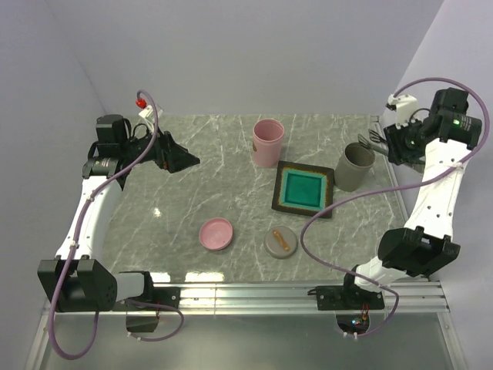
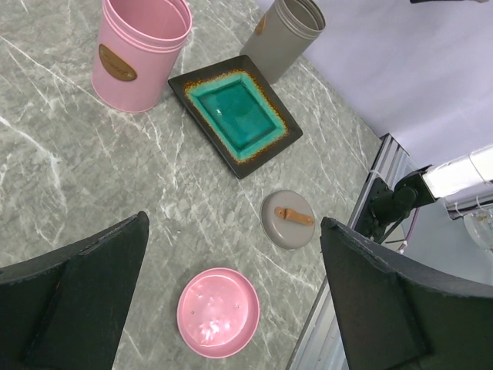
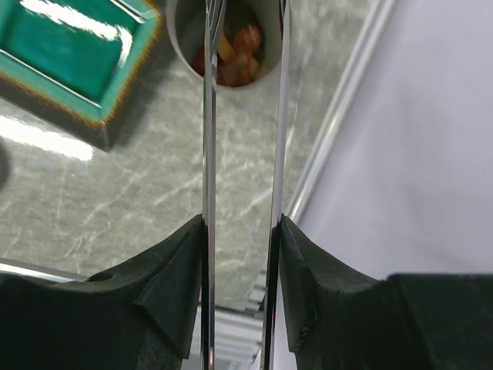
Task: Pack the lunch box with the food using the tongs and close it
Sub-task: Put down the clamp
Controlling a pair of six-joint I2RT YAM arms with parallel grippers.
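Observation:
My right gripper [image 3: 240,223] is shut on the silver tongs [image 3: 208,139], one finger pressed against each slim arm. The two arms stand apart and reach over a grey canister [image 3: 179,31]. Inside it lies the food [image 3: 235,54], orange and red pieces. From above, the right gripper [image 1: 387,143] hangs just right of that grey canister [image 1: 356,166] at the back right. My left gripper [image 1: 181,159] hovers wide open over the table's back left, holding nothing. A pink canister [image 1: 267,142] stands open at the back. Which container is the lunch box I cannot tell.
A black square tray with a teal inside [image 1: 303,189] lies left of the grey canister. A pink lid [image 1: 216,233] and a grey lid with a wooden handle [image 1: 280,242] lie near the front edge. The table's rail [image 3: 339,116] runs close to the canister's right.

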